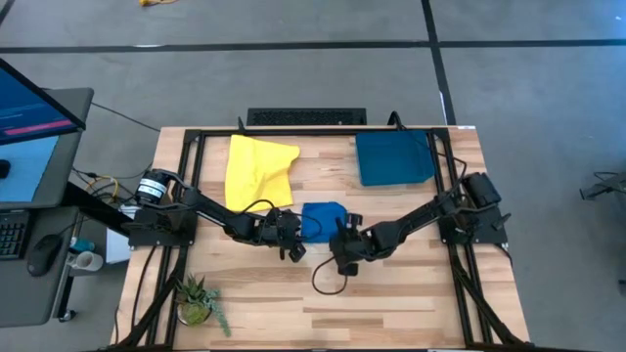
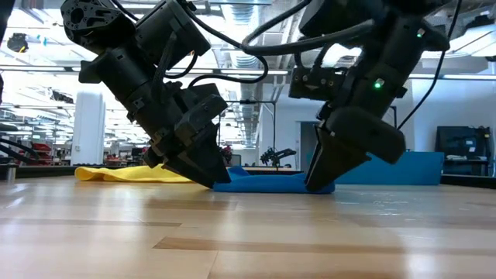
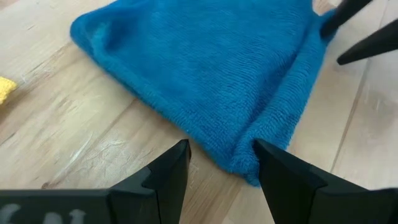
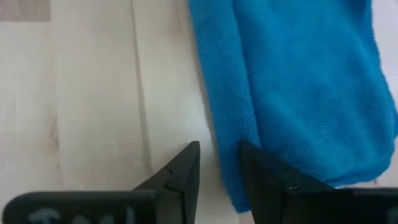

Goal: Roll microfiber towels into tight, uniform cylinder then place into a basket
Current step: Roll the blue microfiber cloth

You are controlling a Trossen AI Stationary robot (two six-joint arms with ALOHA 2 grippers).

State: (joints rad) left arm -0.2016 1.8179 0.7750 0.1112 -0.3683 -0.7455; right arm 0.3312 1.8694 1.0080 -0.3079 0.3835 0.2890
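The blue microfiber towel (image 1: pixel 323 220) lies folded flat at the middle of the table. The yellow towel (image 1: pixel 258 170) lies spread at the far left. The teal basket (image 1: pixel 394 158) stands at the far right. My left gripper (image 3: pixel 221 165) is open at the blue towel's near left corner, and that corner (image 3: pixel 245 155) reaches into its gap. My right gripper (image 4: pixel 217 171) is open at the towel's near right edge, one finger over the cloth and one over bare wood. In the low view both grippers' fingertips (image 2: pixel 209 180) (image 2: pixel 318 184) are down at table level. My left gripper slants down from the near left, with the blue towel's folded corner (image 3: pixel 249 158) lying against one finger (image 3: pixel 273 171); I cannot tell whether it presses there. My right gripper slants down from the near right and straddles the towel's thick edge (image 4: pixel 227 177). One finger (image 4: pixel 264 171) lies over the cloth, which stays flat on the table.
A small potted plant (image 1: pixel 198 299) stands at the near left corner. A black cable loop (image 1: pixel 328 279) lies just in front of my right gripper. Black frame rails (image 1: pixel 460 196) run along the table's sides. A monitor (image 1: pixel 34 122) stands off the table's left.
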